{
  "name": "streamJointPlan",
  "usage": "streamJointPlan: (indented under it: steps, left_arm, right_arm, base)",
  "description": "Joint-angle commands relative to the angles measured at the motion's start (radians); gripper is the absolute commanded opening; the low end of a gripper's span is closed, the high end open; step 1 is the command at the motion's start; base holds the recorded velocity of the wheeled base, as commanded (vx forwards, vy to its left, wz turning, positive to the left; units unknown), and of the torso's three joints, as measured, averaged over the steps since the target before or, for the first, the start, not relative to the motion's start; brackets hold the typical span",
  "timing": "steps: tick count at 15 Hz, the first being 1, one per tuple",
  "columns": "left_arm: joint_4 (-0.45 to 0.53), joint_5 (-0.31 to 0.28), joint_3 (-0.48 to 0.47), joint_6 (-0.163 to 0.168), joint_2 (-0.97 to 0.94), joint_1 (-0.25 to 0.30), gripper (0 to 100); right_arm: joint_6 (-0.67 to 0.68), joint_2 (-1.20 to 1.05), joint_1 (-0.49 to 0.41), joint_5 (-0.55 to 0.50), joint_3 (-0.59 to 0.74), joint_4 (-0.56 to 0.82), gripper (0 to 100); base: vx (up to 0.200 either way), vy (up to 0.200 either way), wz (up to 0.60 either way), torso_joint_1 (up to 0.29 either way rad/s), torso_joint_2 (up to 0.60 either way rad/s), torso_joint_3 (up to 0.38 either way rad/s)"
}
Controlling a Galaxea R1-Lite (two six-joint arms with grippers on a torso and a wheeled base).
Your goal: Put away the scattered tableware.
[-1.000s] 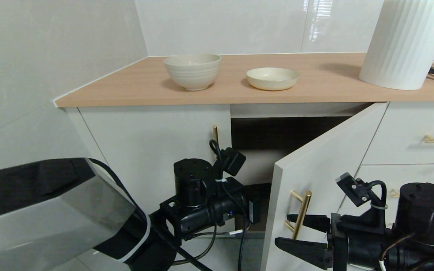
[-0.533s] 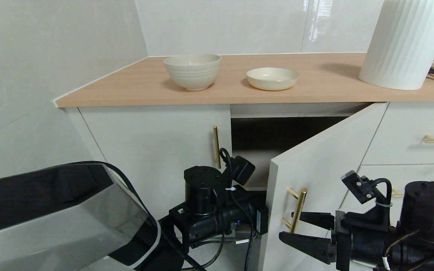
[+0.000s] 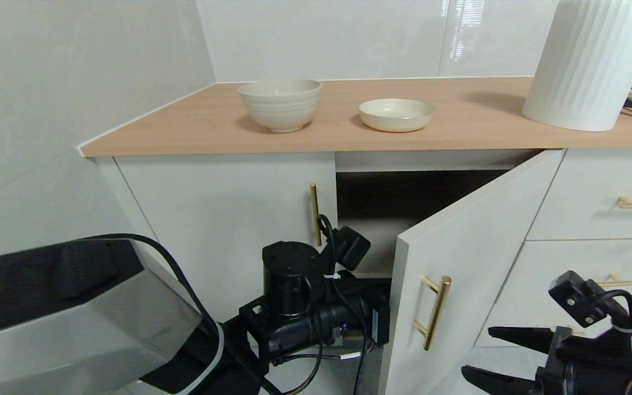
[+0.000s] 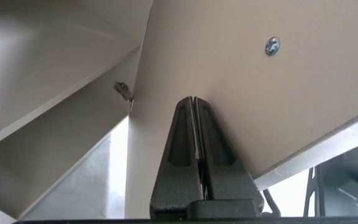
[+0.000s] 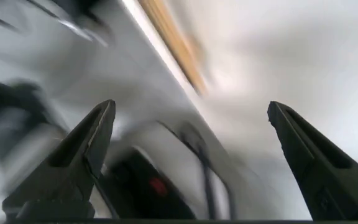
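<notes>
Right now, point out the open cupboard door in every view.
Head view: the cupboard door, ajar right of centre under the counter.
Left wrist view: its panel with a screw, facing the shut left end effector.
Right wrist view: blurred; probably the surface beyond the open right end effector.
Shared landmark: the gold handle, head and right wrist.

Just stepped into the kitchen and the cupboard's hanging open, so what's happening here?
The robot is working on the white cabinet door, which stands partly open. Its left hand, shut, sits against the door's inner face; its right hand is open, low beside the brass bar handle, not touching it. The deep cream ribbed bowl and shallow cream dish sit on the wooden countertop, not yet put away.
</notes>
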Motion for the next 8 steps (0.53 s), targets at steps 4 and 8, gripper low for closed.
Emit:
streamJointPlan:
  steps: [4, 8]
  left_arm:
    - [0.01, 0.001, 0.008, 0.0, -0.009, -0.015, 0]
    - [0.019, 0.004, 0.011, 0.0, -0.01, -0.018, 0]
  right_arm:
    - [-0.046, -0.383, 0.049, -0.182, -0.173, 0.46, 100]
    - [-0.046, -0.399, 0.049, -0.182, -0.172, 0.467, 100]
  base:
    - [0.0, 0.0, 0.0, 0.0, 0.0, 0.0]
    - [0.0, 0.0, 0.0, 0.0, 0.0, 0.0]
